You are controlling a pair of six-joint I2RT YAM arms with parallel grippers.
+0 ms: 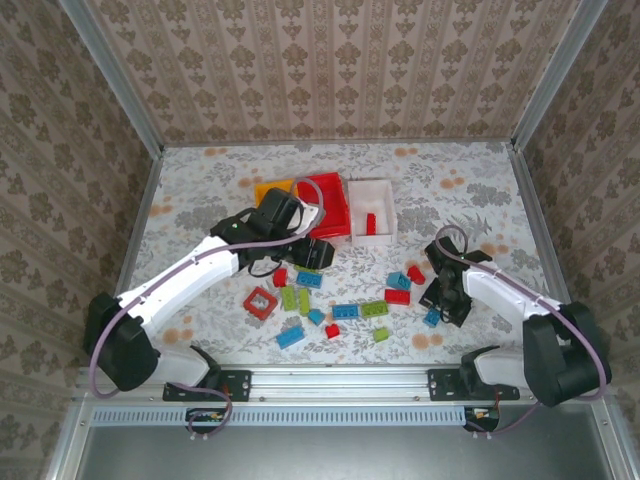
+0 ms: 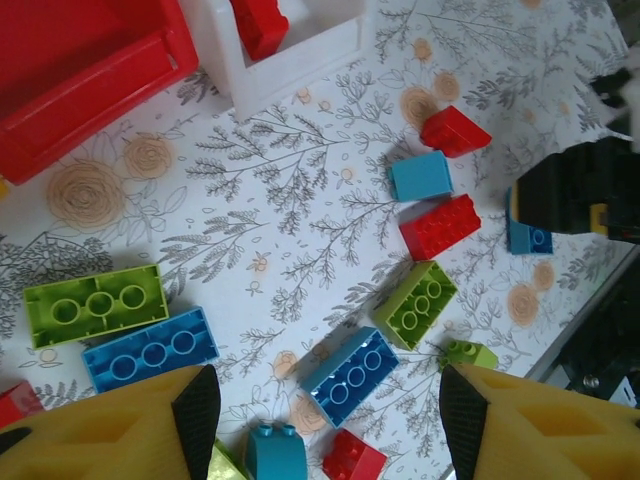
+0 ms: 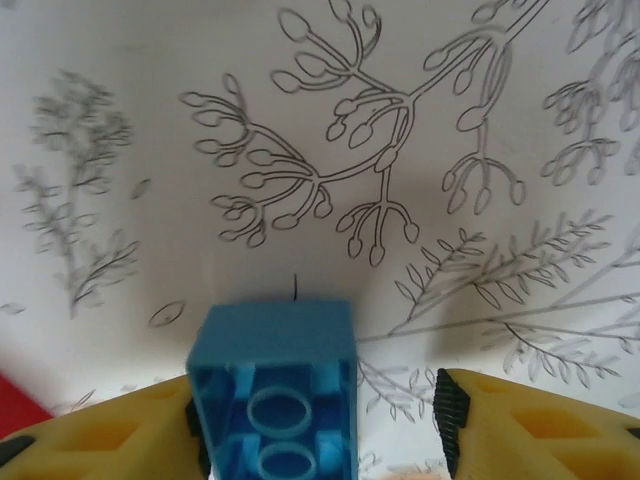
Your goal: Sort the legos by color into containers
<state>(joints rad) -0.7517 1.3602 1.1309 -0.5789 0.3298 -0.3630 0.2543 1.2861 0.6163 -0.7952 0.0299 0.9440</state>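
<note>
Red, blue and lime legos lie scattered on the floral table between the arms, among them a red square frame [image 1: 261, 301]. My left gripper [image 1: 314, 260] hovers open above them. In the left wrist view an upside-down blue brick [image 2: 350, 375], a teal slope brick [image 2: 275, 450] and a red brick [image 2: 352, 458] lie below the gap of the left gripper [image 2: 330, 420]. My right gripper [image 3: 322, 412] is low at the table, open around a blue brick [image 3: 272, 400]. That brick touches the left finger, with a gap to the right finger [image 3: 452, 410]. The right gripper [image 1: 445, 300] stands over that blue brick [image 1: 432, 318].
Three containers stand side by side at the back: yellow-orange [image 1: 270, 188], red [image 1: 337, 182] and white [image 1: 385, 185]. A red brick [image 1: 371, 222] lies in the white one. The enclosure walls ring the table.
</note>
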